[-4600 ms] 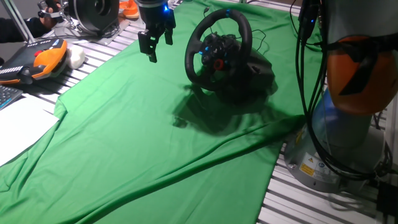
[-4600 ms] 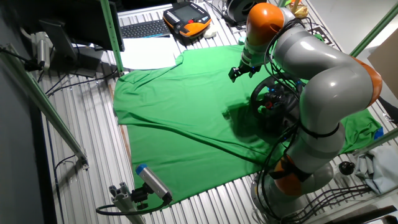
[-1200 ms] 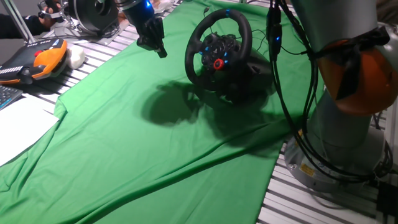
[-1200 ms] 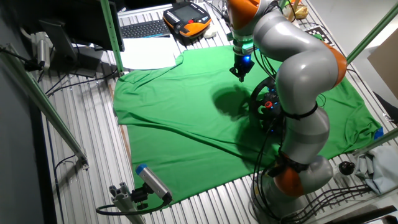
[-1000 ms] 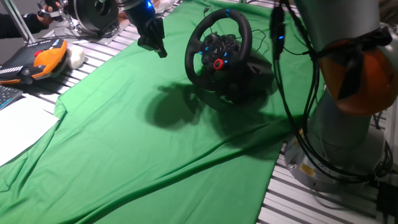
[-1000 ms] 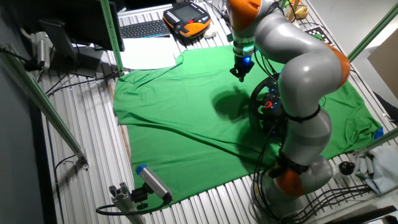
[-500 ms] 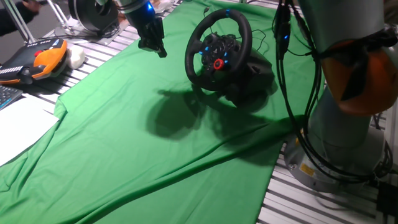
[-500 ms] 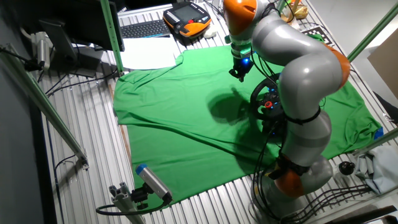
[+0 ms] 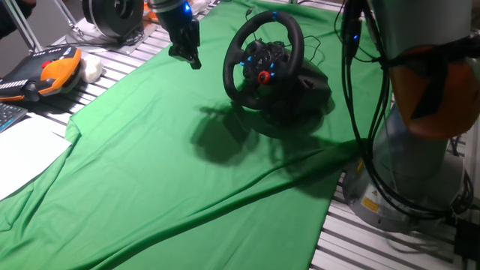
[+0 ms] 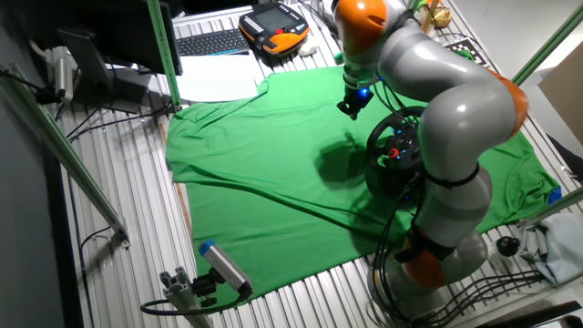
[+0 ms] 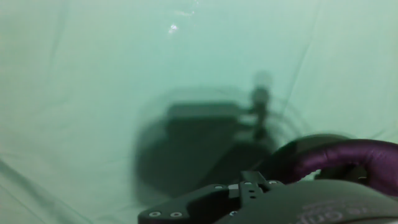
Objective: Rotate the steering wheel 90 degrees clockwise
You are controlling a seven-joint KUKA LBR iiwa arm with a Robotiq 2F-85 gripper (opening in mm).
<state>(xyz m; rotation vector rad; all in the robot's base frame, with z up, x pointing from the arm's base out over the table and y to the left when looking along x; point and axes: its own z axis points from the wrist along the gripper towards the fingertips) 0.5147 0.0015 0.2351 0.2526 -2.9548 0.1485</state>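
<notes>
The black steering wheel (image 9: 262, 56) stands tilted on its bulky black base (image 9: 313, 88) on the green cloth (image 9: 165, 165). Its hub shows a red knob and blue lights. It also shows in the other fixed view (image 10: 395, 150). My gripper (image 9: 185, 55) hangs in the air left of the wheel, apart from the rim. Its fingers are shut and hold nothing. In the other fixed view the gripper (image 10: 348, 109) is above the cloth, up-left of the wheel. In the hand view the rim (image 11: 348, 155) lies at the lower right, over the cloth and a dark shadow.
An orange teach pendant (image 9: 46, 71) and white paper (image 9: 22, 154) lie at the left. A round black-and-silver drum device (image 9: 112, 15) stands at the back left. My own arm base (image 9: 420, 165) with hanging cables stands right of the wheel. A keyboard (image 10: 211, 41) lies beyond the cloth.
My gripper has turned a little, nearly in place. The wheel has not turned.
</notes>
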